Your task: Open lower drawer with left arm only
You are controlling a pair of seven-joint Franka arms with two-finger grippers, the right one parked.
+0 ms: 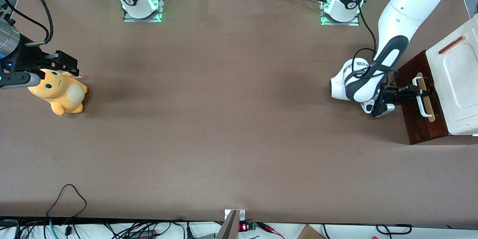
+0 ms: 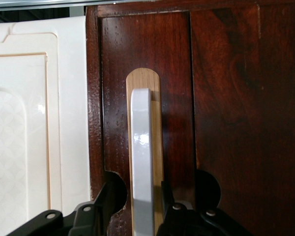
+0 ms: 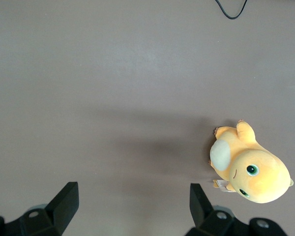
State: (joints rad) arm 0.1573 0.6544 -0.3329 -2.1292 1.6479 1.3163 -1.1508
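The lower drawer (image 1: 415, 121) shows its dark reddish-brown wooden front (image 2: 226, 98) at the working arm's end of the table. A white U-shaped bar handle (image 1: 425, 109) runs along a pale wood strip (image 2: 143, 78) on that front. The left arm (image 1: 403, 11) reaches down to it. Its black gripper (image 1: 419, 92) is at the handle's end that is farther from the front camera. In the left wrist view the gripper (image 2: 136, 191) is open and straddles the white handle (image 2: 141, 128), one finger (image 2: 104, 194) on each side, with a gap between that finger and the bar.
The white boxy cabinet top (image 1: 457, 78) adjoins the drawer front, and also shows in the wrist view (image 2: 34, 123). An orange plush toy (image 1: 59, 93) lies toward the parked arm's end of the table. Cables (image 1: 67, 198) trail over the table edge nearest the front camera.
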